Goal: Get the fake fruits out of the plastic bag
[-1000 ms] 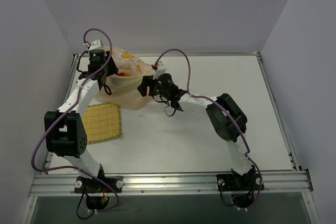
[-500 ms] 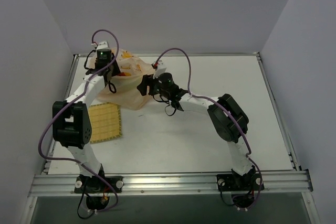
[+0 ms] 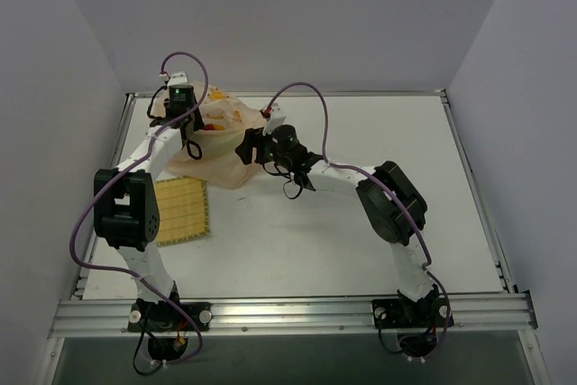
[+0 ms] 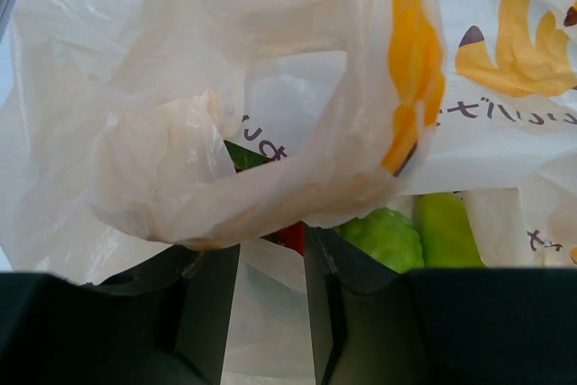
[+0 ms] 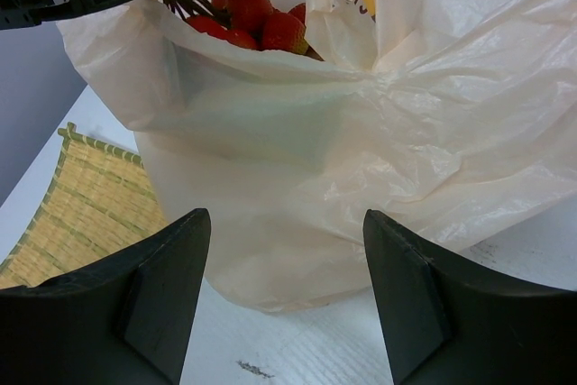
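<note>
Two green fruits (image 4: 383, 239) just beyond left tool (image 4: 270, 259).

The work surface was a white table (image 3: 361, 250), matt, with faint scuffs visible in the right wrist view. Metal trim (image 3: 473, 187) ran along its right side and far edge. An aluminium rail (image 3: 288, 313) spanned the near edge, with a dark grey-green strip (image 3: 288, 358) below it. Plain pale grey-lilac panels enclosed the table: back wall (image 3: 297, 15), left wall (image 3: 45, 132), right wall (image 3: 532, 132). Lighting was even and diffuse, with soft shadows only.
</note>
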You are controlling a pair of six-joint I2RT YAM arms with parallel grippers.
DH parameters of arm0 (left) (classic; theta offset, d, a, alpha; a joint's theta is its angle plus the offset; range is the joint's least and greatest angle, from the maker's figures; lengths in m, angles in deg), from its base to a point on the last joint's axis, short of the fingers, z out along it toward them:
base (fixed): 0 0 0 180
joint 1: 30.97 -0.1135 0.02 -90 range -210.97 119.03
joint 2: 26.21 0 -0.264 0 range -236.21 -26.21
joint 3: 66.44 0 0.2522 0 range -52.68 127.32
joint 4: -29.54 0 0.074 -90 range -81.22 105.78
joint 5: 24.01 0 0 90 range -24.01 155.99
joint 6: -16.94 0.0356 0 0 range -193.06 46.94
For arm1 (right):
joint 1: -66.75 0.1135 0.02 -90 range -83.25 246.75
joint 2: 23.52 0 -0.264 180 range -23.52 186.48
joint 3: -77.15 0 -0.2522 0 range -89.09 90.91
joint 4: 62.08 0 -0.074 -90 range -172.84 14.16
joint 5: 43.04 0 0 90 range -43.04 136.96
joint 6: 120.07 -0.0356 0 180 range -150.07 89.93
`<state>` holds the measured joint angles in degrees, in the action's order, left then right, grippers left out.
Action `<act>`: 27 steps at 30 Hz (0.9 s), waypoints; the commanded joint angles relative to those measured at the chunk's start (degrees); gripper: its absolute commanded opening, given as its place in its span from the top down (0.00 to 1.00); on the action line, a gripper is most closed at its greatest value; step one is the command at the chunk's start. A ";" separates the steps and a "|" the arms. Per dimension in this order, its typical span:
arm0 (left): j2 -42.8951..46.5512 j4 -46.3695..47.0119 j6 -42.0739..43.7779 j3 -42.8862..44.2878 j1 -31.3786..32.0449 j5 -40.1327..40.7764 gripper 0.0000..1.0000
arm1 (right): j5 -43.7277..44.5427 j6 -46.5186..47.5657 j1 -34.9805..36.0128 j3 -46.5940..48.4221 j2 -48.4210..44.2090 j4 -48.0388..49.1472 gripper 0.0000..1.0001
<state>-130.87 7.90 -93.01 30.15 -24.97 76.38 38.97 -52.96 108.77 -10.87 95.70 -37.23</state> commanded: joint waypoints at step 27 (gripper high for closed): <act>4.89 3.31 3.34 2.52 1.65 2.35 0.98 | 0.60 -0.22 -0.10 0.18 -2.50 1.29 0.29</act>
<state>-131.05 9.76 -89.75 30.56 -24.05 78.72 38.99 -53.09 108.77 -10.87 95.70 -37.30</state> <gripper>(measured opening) 0.075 0.691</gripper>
